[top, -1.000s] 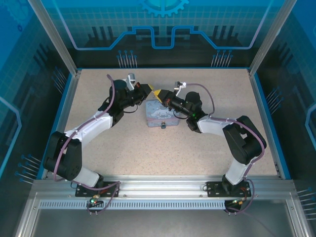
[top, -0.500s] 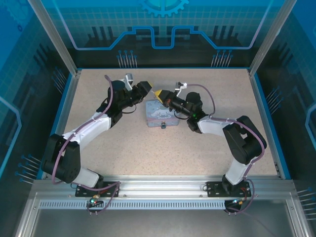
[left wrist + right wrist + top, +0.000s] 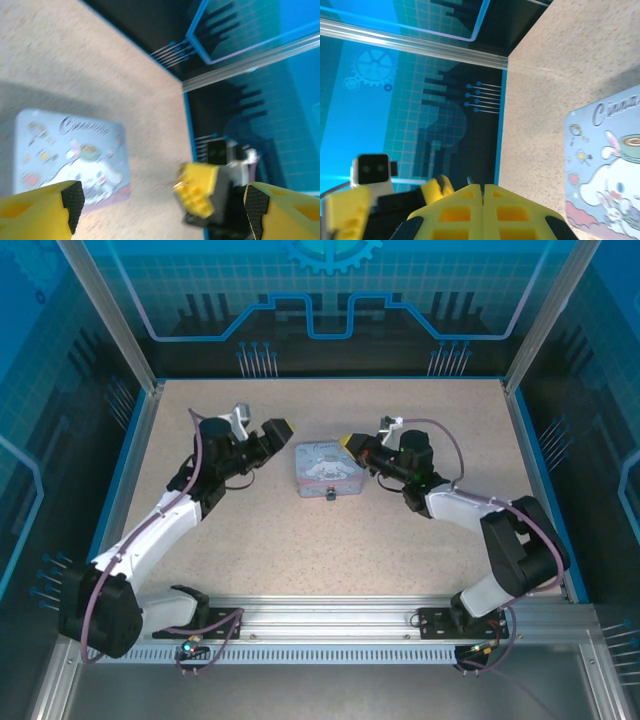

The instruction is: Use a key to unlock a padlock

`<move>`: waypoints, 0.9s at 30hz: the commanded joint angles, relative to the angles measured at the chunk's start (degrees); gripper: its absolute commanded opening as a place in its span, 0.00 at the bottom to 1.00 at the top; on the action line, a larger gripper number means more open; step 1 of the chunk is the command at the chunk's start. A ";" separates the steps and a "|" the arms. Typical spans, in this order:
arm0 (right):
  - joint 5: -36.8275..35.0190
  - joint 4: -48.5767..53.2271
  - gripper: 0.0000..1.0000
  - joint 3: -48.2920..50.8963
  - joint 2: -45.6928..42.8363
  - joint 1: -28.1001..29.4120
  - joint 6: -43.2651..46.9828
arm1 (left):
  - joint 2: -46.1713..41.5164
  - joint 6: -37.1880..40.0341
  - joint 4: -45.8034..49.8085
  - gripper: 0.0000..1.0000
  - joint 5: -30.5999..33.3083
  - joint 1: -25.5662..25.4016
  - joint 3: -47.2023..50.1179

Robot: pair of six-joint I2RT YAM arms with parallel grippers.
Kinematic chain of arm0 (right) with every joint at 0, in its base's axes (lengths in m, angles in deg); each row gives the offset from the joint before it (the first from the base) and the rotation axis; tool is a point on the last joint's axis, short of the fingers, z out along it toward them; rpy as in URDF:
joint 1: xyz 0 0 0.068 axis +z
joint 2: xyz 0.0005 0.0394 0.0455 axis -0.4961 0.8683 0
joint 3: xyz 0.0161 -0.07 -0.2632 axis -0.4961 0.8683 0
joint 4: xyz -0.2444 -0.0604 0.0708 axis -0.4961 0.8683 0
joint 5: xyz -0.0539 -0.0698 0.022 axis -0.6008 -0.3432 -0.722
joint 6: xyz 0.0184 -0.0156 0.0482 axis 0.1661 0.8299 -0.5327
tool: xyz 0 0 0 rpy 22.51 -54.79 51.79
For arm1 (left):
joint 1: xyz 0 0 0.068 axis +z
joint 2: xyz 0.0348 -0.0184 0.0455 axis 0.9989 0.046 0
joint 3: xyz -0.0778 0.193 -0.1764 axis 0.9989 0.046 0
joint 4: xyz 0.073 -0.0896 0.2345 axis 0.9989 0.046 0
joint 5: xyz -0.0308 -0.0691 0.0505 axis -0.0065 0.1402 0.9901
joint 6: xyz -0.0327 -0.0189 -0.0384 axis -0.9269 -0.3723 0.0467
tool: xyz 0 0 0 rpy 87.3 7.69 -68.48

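A small dark padlock (image 3: 330, 494) sits at the near edge of the pale blue cartoon tin (image 3: 325, 468). My right gripper (image 3: 352, 445) hovers at the tin's far right corner, shut on the key (image 3: 469, 179), a thin metal sliver that sticks out past its yellow fingertips (image 3: 470, 210). The left wrist view shows the same key (image 3: 167, 185) poking from the right gripper's tips (image 3: 197, 192). My left gripper (image 3: 270, 435) stands open to the left of the tin (image 3: 65, 150), with nothing between its jaws.
The tin (image 3: 610, 165) lies flat in the middle of the speckled table (image 3: 260, 530). Blue rails (image 3: 330, 378) and glass walls close off the back and sides. Purple cables run along both arms.
My left gripper has opened and drawn back to the left, away from the right gripper it met above the tin. The right gripper has shifted right, staying shut.
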 commanded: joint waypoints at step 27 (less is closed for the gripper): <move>5.03 2.26 0.00 3.52 10.29 -5.43 1.27 | 26.76 17.83 -13.49 0.98 18.40 -21.05 4.55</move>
